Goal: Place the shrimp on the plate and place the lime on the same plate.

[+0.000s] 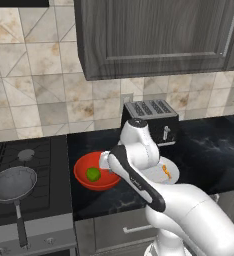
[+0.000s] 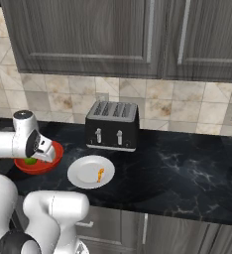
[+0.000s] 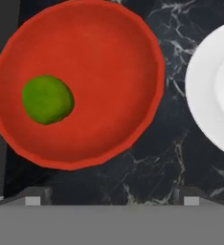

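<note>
shrimp [image 2: 100, 174]: a thin orange curl lying on the plate, a little right of its middle in the right base view; in the left base view it shows at the plate's right part, just past the arm.
plate [image 2: 83, 166]: round, shallow, white, flat on the dark counter in front of the toaster; just beside the red bowl, with a narrow strip of counter between them in the hand view.
lime [image 3: 48, 99]: bright green ball sitting inside the red bowl, toward the left of its floor in the hand view — not on the plate.
red bowl [image 3: 109, 72]: deep red-orange, on the counter between the stove and the plate, holding the lime.
gripper [image 3: 110, 197]: above the red bowl, looking straight down on it; two finger tips rise at the bottom of the hand view, set well apart, nothing between them — the jaws stand apart.
arm [image 1: 139, 165]: white, bent over the counter's front edge, hiding part of the plate in the left base view.
toaster [image 2: 112, 125]: black, four slots, behind the plate against the tiled wall.
counter [image 2: 187, 168]: black marbled stone.
stove [image 1: 39, 165]: left of the bowl, with a grey pan [image 1: 13, 184] on it, handle pointing to the front.
cabinets [image 2: 113, 34]: dark wood, above the tiles.
</note>
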You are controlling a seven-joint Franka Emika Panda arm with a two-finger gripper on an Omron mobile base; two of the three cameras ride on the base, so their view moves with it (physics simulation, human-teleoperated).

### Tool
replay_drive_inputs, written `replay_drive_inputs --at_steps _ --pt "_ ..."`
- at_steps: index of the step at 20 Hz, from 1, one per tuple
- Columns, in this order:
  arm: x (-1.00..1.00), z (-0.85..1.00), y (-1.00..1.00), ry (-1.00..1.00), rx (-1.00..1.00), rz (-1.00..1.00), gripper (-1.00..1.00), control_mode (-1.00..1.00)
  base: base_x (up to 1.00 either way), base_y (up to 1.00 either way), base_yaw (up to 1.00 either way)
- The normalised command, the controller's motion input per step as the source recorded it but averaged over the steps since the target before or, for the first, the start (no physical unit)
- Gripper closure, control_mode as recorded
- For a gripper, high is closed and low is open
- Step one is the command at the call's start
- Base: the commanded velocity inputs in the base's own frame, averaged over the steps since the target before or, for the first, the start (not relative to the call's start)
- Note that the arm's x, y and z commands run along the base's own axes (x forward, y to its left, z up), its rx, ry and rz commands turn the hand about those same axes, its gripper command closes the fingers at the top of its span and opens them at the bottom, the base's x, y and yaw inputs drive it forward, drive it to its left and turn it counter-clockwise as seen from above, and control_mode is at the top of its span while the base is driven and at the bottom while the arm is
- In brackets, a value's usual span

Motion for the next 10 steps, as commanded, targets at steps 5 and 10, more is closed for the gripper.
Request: replay_drive_inputs --at_steps 5,10 --pt "0.03 0.1 0.42 0.0 0.02 0.0 -1.0 -1.0 0.0 0.0 0.0" --pt "0.17 0.0 0.23 0.0 0.02 0.0 -1.0 -1.0 0.0 0.0 0.0"
